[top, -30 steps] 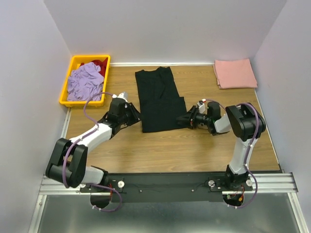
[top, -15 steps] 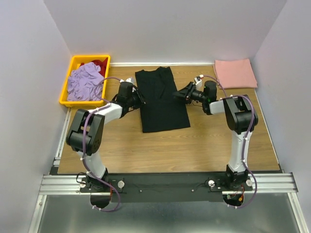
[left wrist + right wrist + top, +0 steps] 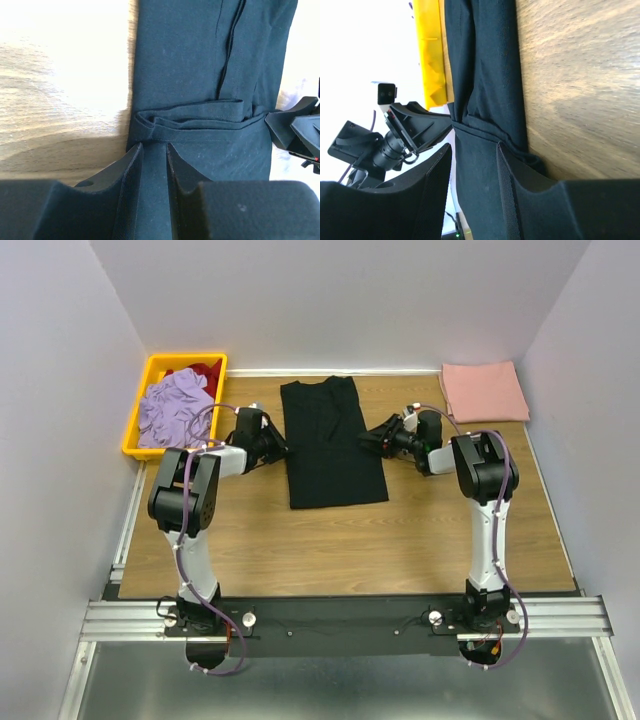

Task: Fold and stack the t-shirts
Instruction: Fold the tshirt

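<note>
The black t-shirt lies flat as a long strip in the middle of the table, collar end far. My left gripper is at its left edge about halfway along. In the left wrist view the jaws stand narrow with black cloth between them. My right gripper is at the right edge opposite, and its jaws also stand part open with black cloth between them. A bunched ridge of cloth runs across the shirt between the two grippers. The salmon-pink t-shirt lies folded at the far right corner.
A yellow bin stands at the far left and holds a lavender garment and a red one. The bin also shows in the right wrist view. White walls enclose the table on three sides.
Both grippers have moved away from the near end of the black t-shirt, along its side edges, to about mid-length. The shirt's outline has barely changed.
</note>
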`<control>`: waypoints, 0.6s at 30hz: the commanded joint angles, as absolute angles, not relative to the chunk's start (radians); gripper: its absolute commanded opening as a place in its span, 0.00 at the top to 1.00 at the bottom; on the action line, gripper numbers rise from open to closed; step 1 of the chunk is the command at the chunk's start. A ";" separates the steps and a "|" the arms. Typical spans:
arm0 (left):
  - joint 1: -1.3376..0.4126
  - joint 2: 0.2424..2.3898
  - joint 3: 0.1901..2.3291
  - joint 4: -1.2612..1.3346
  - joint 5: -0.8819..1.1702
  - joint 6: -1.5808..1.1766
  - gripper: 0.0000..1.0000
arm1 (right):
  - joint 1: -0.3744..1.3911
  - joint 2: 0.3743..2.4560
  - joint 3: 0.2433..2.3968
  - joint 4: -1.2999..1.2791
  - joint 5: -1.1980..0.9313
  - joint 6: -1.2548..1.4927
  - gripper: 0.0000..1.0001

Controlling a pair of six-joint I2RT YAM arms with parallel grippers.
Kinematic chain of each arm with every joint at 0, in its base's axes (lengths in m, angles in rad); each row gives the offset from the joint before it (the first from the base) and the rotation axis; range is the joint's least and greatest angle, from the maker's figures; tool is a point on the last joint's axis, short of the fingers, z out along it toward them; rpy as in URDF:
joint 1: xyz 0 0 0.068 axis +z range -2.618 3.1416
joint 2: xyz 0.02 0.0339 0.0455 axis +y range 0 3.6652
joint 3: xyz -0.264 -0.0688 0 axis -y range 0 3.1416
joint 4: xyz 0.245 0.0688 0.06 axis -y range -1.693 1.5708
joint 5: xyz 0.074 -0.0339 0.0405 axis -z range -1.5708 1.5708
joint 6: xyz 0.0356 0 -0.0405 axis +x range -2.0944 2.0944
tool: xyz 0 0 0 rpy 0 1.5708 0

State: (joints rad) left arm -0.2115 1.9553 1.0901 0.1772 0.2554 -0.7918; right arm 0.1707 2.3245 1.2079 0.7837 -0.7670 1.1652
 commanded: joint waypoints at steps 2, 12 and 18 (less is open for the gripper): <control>-0.193 1.887 1.069 0.120 0.198 -0.755 0.66 | 0.153 2.249 1.203 0.664 -0.710 1.063 0.51; -0.201 1.507 0.970 -0.037 0.057 -0.618 0.55 | 0.155 1.849 1.123 0.091 -0.496 0.628 0.47; -0.242 1.264 0.896 -0.158 -0.026 -0.506 0.42 | 0.196 1.637 1.030 -0.267 -0.240 0.453 0.46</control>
State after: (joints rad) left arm -0.2131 1.3636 0.9451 -0.0364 0.0818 -0.6048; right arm 0.1696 1.7195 1.1202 0.0498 -0.4641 0.6147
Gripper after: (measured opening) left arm 0.564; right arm 0.532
